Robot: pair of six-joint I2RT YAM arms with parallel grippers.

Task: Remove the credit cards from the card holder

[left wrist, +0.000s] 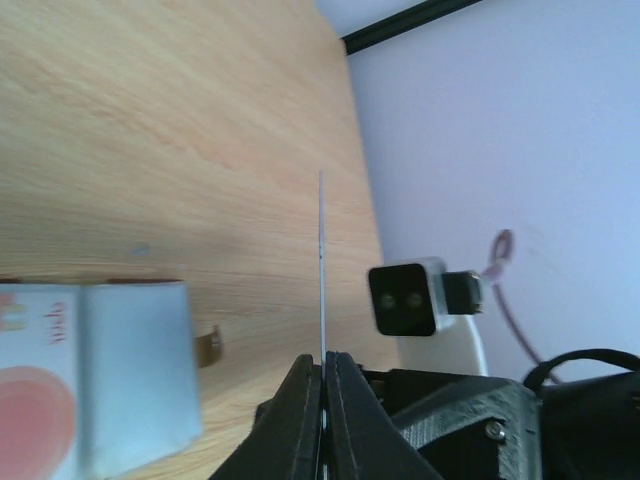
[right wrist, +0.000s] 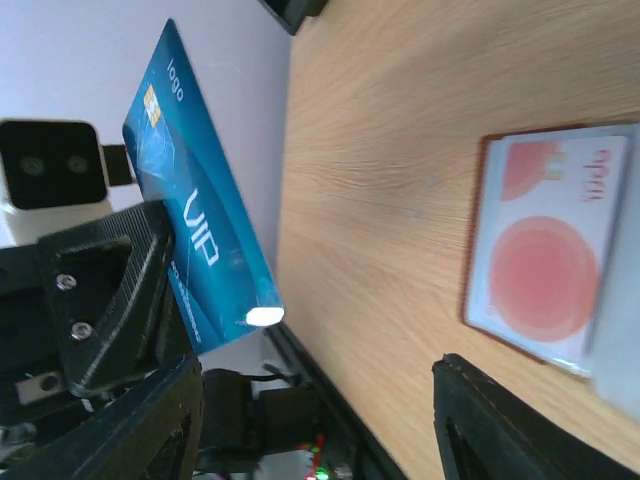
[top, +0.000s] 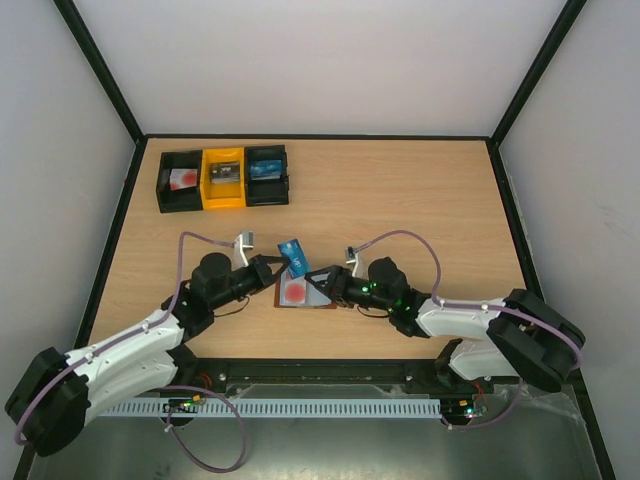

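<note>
The brown card holder point(top: 300, 291) lies open on the table between my grippers, its grey-blue inner faces up, with a white card with a red circle on it. My left gripper point(top: 281, 266) is shut on the blue card point(top: 293, 255) and holds it above the holder's far edge. The left wrist view shows that card edge-on point(left wrist: 322, 250) between the shut fingers point(left wrist: 300, 400). The right wrist view shows its "VIP" face point(right wrist: 190, 225) and the holder point(right wrist: 548, 275). My right gripper point(top: 323, 283) is open and empty above the holder's right half. No black card shows.
Three small bins stand in a row at the back left: black point(top: 180, 181), yellow point(top: 223, 180), black point(top: 268, 174), each with something inside. A black frame edges the table. The holder's brown tab point(left wrist: 208, 345) lies on the wood.
</note>
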